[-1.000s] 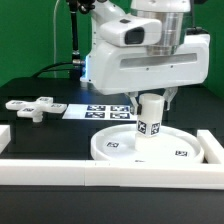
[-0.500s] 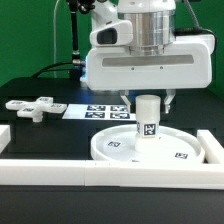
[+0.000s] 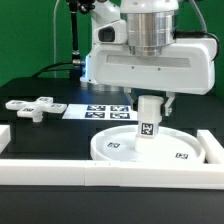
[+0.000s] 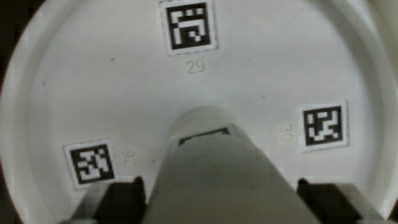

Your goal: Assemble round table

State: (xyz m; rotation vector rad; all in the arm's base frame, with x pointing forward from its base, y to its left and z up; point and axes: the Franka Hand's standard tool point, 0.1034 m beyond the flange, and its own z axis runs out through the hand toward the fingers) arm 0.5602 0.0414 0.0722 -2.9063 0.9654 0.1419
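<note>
One joint under way: post (image 3: 148, 124) on disc (image 3: 112, 149).
Gripper (image 3: 149, 103) clamped on post; foot (image 3: 33, 107) loose near the worktop's far edge.

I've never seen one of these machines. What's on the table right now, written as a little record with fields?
Held part: short white cylindrical plastic post, roughly upright at the disc's middle
Grip: fingers closed on either side of the post
Base part: large white rimmed round plastic disc, flat on the table
Waiting part: white cross-shaped plastic foot piece, lying apart at the exterior view's left
Behind disc: flat white marker board
</note>
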